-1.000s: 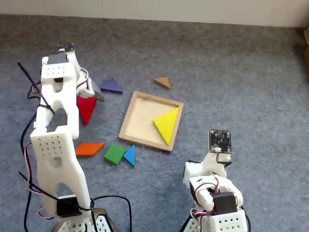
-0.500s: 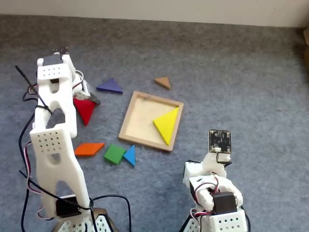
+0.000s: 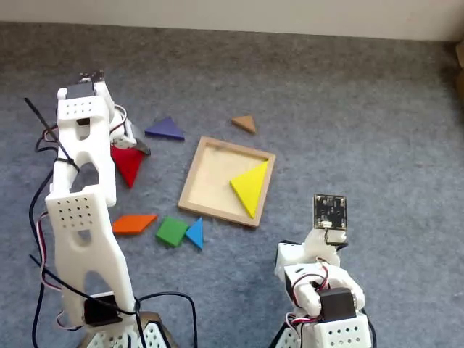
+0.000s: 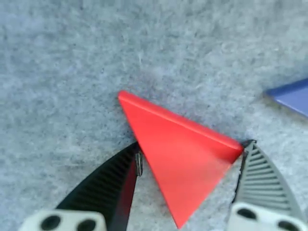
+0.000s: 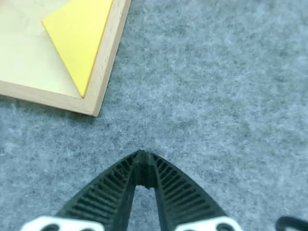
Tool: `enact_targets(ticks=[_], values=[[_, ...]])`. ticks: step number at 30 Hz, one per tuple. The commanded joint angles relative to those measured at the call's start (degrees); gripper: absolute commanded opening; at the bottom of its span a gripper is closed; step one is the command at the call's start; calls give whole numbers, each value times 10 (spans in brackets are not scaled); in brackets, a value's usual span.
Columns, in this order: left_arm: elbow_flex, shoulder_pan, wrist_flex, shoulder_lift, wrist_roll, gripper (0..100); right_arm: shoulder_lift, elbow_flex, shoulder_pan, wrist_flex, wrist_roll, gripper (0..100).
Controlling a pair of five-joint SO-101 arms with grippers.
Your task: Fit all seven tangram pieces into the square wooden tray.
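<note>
**High view.** We list the square wooden tray lying askew in the middle of the grey carpet. The yellow triangle lies inside it, against the right-hand corner.
- Beyond the tray lie the brown triangle and the purple triangle.
- On the near side, in a row, are the orange parallelogram, the green square and the blue triangle. The last two touch.
- The red triangle lies left of the tray. The left arm partly covers it, and the left gripper sits over its far end.
- The right arm is folded up near the tray's near corner, and its own body hides its fingers.

**Left wrist view.** The left gripper is spread wide across the red triangle, which lies on the carpet. The black finger is beside one edge and the grey finger is beside a corner, but we enter the piece as not gripped. The frame edge cuts off the purple triangle.

**Right wrist view.** The right gripper has its fingers pressed tip to tip over the carpet. Beyond it we see a tray corner and part of the yellow triangle, both cut off by the frame.
</note>
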Motion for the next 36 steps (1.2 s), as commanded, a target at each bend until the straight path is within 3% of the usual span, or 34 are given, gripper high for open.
enact_targets(ticks=[1,6,14,19,36], values=[[-28,10,-4,-8,40,319,-10,67,11,-13,4,5],[-43,15,-2,-4,89,319,-10,67,11,-13,4,5],[-26,14,11,-4,85,319,-10,67,11,-12,4,5],[-25,15,38,-4,35,319,-10,67,11,-12,4,5],[-26,12,26,-3,45,319,-10,67,11,-12,4,5]])
